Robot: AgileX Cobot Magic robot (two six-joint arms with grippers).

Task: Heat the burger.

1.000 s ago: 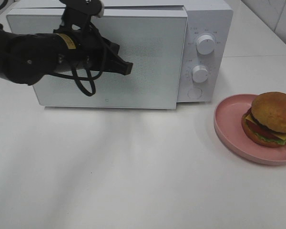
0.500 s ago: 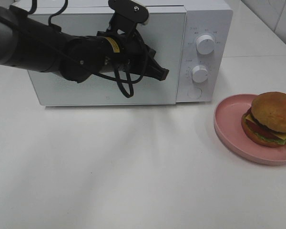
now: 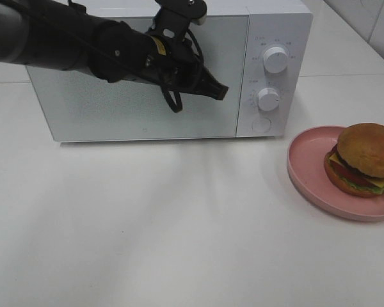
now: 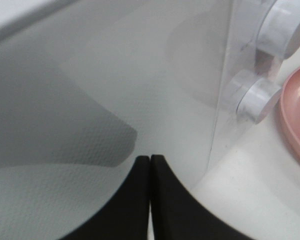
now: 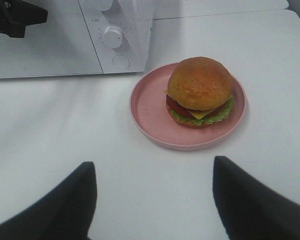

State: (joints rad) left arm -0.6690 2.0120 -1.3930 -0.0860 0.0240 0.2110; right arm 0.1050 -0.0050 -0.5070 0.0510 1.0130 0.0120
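On the white tabletop (image 3: 179, 230), at the right edge of the frame, the burger (image 3: 365, 160) sits upright on a pink plate (image 3: 307, 167), bun on top, layers level; being round, it has no clear long axis. The right gripper (image 5: 152, 197) hangs above the tabletop, fingers spread wide, empty. Farther back, the left gripper (image 3: 219, 92), fingers pressed together, points right across the closed microwave (image 3: 278, 25) door toward its two knobs.
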